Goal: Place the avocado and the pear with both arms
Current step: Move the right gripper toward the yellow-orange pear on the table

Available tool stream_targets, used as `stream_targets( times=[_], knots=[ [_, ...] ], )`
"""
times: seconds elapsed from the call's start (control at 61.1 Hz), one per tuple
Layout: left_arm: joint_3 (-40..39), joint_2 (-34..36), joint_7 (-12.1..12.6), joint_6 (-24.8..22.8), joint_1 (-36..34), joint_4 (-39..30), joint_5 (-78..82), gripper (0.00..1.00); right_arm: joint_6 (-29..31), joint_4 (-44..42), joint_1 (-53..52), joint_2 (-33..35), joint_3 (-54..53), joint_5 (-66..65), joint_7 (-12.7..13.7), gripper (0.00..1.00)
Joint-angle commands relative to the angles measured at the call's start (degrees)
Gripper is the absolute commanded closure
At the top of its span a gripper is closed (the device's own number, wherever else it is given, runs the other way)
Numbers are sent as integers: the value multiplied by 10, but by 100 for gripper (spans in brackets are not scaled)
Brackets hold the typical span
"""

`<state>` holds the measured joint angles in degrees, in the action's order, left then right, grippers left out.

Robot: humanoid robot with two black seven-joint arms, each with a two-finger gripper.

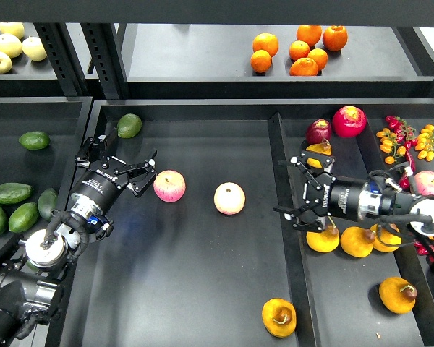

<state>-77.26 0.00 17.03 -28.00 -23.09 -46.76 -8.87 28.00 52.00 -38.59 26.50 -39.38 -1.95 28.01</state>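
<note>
A green teardrop avocado (pixel 129 125) lies in the back left corner of the middle tray (pixel 195 289). My left gripper (pixel 121 157) is open and empty, just in front of the avocado and left of a pink apple (pixel 169 186). The yellow-orange pear (pixel 278 316) with a curled brown stem lies at the front of the middle tray, far from both grippers. My right gripper (pixel 288 188) is open and empty, pointing left over the divider between the middle tray and the right bin.
A second apple (pixel 229 198) lies mid-tray. Several more avocados (pixel 11 192) fill the left bin. More pears (pixel 398 295), red fruit (pixel 349 121) and small peppers (pixel 405 148) sit in the right bin. Oranges (pixel 300 52) sit on the back shelf.
</note>
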Motion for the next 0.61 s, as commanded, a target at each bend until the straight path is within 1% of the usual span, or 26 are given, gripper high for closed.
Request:
stream_targets(
  times=[0.0,0.229,0.393,0.589],
  knots=[
    [0,0,0,0,0,-1,0,1,0,2,-46,37,61,-6,0,1],
    [0,0,0,0,0,0,0,1,0,-1,-105,53,154,-13,0,1],
    [2,0,0,0,1,2,0,1,0,-1,-119,52,210,-41,0,1],
    [2,0,0,0,1,0,0,1,0,-1,-138,51,281,-43,0,1]
  ],
)
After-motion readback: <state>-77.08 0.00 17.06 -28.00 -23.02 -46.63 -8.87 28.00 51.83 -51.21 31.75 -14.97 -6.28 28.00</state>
